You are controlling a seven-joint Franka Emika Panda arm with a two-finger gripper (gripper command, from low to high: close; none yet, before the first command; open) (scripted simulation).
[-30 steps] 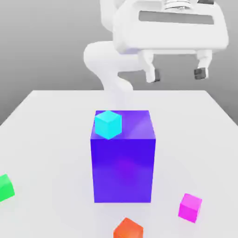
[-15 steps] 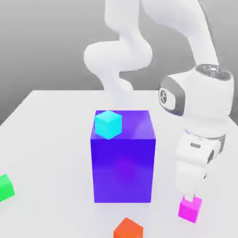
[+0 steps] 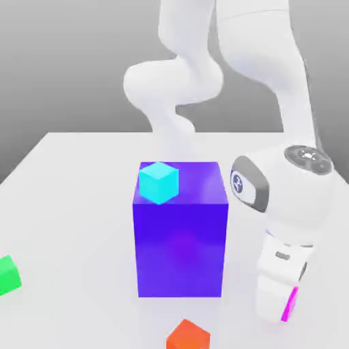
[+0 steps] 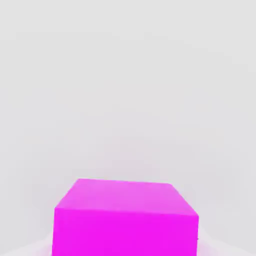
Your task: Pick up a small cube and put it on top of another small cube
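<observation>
Magenta cube (image 3: 291, 304) sits pinched in the lowered gripper (image 3: 278, 308) — toward the exterior view's right.

Plain gray backdrop (image 3: 68, 68), white tabletop (image 3: 75, 204)

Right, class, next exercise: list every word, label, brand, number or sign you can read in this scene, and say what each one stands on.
No word, number or brand can be read.
A round dark emblem with a pale mark sits on the white robot arm; it is too small to make out.
The magenta cube and the cyan cube show no lettering.
</observation>
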